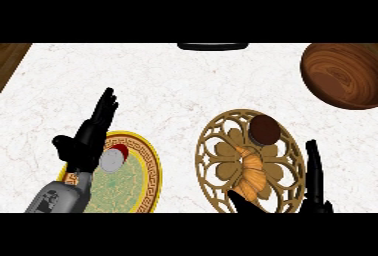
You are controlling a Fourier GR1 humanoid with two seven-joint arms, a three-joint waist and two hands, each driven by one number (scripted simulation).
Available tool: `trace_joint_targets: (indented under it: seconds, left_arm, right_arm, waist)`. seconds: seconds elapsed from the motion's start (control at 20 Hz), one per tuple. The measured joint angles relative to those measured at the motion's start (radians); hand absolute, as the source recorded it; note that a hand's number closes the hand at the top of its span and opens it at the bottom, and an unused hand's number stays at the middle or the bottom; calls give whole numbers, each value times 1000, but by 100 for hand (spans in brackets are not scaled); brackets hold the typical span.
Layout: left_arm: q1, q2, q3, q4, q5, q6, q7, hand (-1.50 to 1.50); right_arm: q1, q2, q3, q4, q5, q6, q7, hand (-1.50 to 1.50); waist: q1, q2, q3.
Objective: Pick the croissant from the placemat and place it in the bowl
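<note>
Croissant (253,175) lies on the round openwork placemat (214,165), and I see my right hand (314,175) straddling it from the view's lower edge: straight fingers (313,160) rise along the mat's right rim, while the thumb (247,202) pokes up just below the pastry, so the hand is spread and holding nothing. Just above the croissant on the same mat sits a dark brown round piece (264,129). Further out, the wooden bowl (341,75) stands at the counter's (162,85) upper right, well apart from the mat. On the other side, my left hand (88,137) rests with fingers straight and pointing up over the yellow-rimmed patterned plate (144,175), beside a red can with a grey lid (112,161) on that plate.
</note>
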Motion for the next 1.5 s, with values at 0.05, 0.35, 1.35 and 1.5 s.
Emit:
trace_joint_targets:
  seconds: [0.05,0.35,1.35,1.5]
  left_arm:
    - [-2,-5,-5,-5,-6,4,6,0]
    - [3,-6,-4,-41,-20,0,33,0]
    - [16,-69,83,-38,-88,-84,60,0]
    - [14,-96,78,-27,-113,-77,54,0]
  right_arm:
    - [-6,3,6,-20,25,43,58,-150]
    - [-93,11,5,-67,54,263,318,-150]
    - [-30,12,93,-49,-45,217,291,-150]
    - [-37,2,87,-43,-85,177,270,-150]
  waist:
    - [3,1,0]
    - [18,3,3]
    - [14,2,5]
    - [14,3,5]
